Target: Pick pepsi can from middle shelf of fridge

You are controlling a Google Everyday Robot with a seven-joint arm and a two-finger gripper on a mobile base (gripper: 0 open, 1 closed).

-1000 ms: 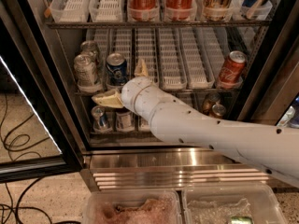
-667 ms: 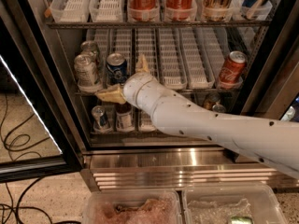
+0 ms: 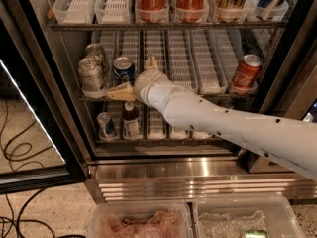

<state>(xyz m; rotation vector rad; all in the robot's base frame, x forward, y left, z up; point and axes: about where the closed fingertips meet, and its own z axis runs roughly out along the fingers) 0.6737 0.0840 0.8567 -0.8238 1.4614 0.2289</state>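
Two tan, wedge-shaped fingers (image 3: pixel 120 91) are spread wide and grip nothing. One lies low along the shelf's front edge and points left; the other rises just to the right of the can. This spread looks meant to bracket the can before closing. From this angle it is hard to say whether either finger already touches it.

The gripper (image 3: pixel 130 78) sits at the front of the rack, left of centre. It caps a thick, white, jointed arm (image 3: pixel 223 128) that slants in from the lower right, probably to keep clear of the neighbours on the left.

Between the fingers stands the small blue aluminium pepsi can (image 3: pixel 123 69), with a silver top and pale logo marks on its face. It is upright at the mouth of a lane, second from the left. The middle shelf (image 3: pixel 181 58), a wire rack carrying rows of white slotted plastic dividers, keeps drinks in single file, so this can faces the open door and is easy to reach.

Just beside it on the left are two pale silver cans (image 3: pixel 91 74), one behind the other, close enough to be nudged. A red cola can (image 3: pixel 246 73) stands well apart at the right end.

All of this sits in the large dark-framed display fridge (image 3: pixel 198 171) with its stainless steel base.
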